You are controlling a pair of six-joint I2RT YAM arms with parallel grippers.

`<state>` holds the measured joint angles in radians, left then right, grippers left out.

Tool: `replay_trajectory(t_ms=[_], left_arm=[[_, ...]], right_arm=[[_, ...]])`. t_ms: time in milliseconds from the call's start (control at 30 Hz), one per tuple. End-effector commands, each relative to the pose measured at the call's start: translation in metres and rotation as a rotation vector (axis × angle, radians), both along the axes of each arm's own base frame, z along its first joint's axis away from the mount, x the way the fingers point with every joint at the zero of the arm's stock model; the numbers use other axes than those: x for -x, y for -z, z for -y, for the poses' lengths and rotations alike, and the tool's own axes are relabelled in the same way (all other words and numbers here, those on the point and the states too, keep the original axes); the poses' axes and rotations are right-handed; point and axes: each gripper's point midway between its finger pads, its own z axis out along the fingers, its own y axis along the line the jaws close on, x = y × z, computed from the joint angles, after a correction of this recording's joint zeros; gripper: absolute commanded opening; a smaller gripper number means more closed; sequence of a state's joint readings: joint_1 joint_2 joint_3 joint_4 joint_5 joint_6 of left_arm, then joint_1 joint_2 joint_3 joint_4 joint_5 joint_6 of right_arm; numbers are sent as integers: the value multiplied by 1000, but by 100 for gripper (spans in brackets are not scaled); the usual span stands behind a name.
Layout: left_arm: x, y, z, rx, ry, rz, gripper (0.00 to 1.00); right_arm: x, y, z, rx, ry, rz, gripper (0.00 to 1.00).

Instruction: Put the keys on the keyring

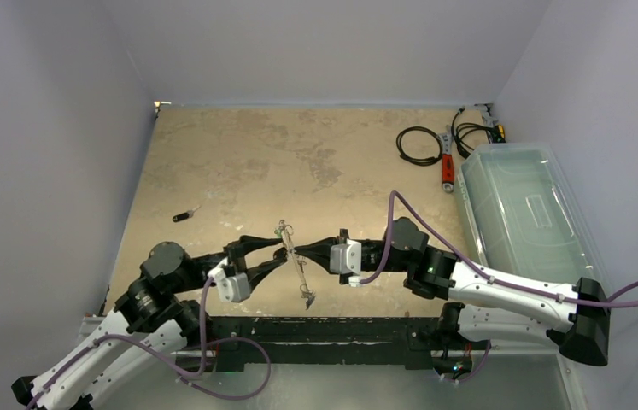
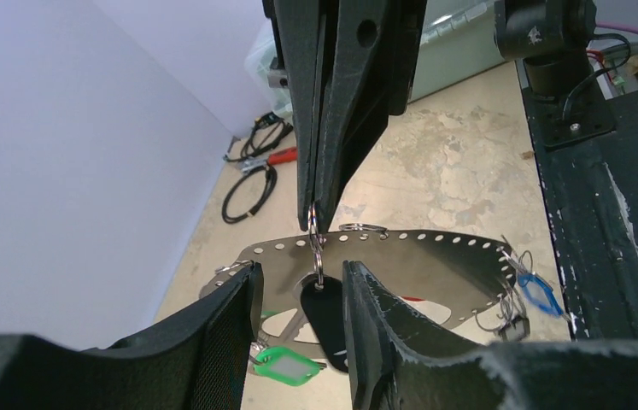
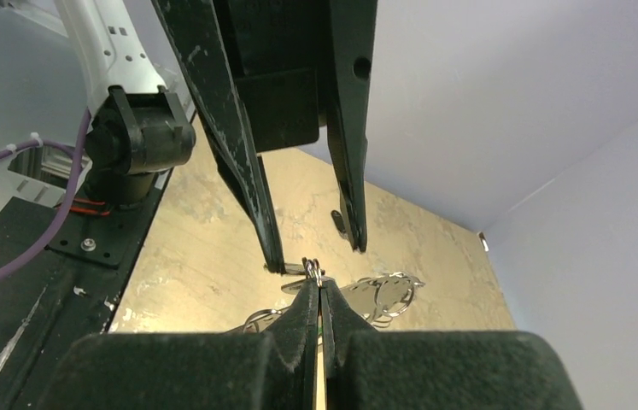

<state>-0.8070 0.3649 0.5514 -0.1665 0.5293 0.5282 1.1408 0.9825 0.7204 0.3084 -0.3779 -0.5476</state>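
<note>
The keyring [image 1: 296,263] is a silver hoop with a flat, hole-punched crescent [image 2: 435,260], held between the two arms above the table. My right gripper [image 1: 298,250] is shut on a small split ring [image 2: 316,239] at the crescent's edge; a black-tagged key [image 2: 325,320] hangs from that ring. It shows shut in its own view [image 3: 319,286]. My left gripper [image 2: 298,278] is open, its fingers [image 2: 230,329] straddling the crescent and the black tag. Green [image 2: 285,366] and blue [image 2: 535,290] tagged keys hang on the hoop. A loose black-headed key [image 1: 184,214] lies on the table to the left.
A clear plastic bin [image 1: 524,209] stands along the right wall. A black coiled cable [image 1: 418,145] and a red-handled tool [image 1: 447,167] lie at the back right. A black mounting frame [image 1: 324,333] runs along the near edge.
</note>
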Motion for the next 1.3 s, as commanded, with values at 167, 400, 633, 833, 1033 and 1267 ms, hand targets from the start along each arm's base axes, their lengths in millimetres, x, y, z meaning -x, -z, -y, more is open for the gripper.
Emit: replay_trajectory(t_ms=[167,400,633,833,1033,1267], left_arm=[[21,-23,-2,63,89,99,38],[11,-10,9,12,95,33,31],[-4,-13,6,35,25,14,30],[-7,-11,5,36,8,12,28],[-7,-10,8,29,24,2,24],[-7,-12,10,39,43,-10,23]], right_arm=[[-8,-32,4,-109,52,41,0],[-6,-31,3,-105,39,42,0],[-4,-29,2,-97,24,42,0],[-1,-29,1,-93,9,45,0],[1,-30,-1,-90,-7,44,0],[2,-27,-5,-77,-21,37,0]])
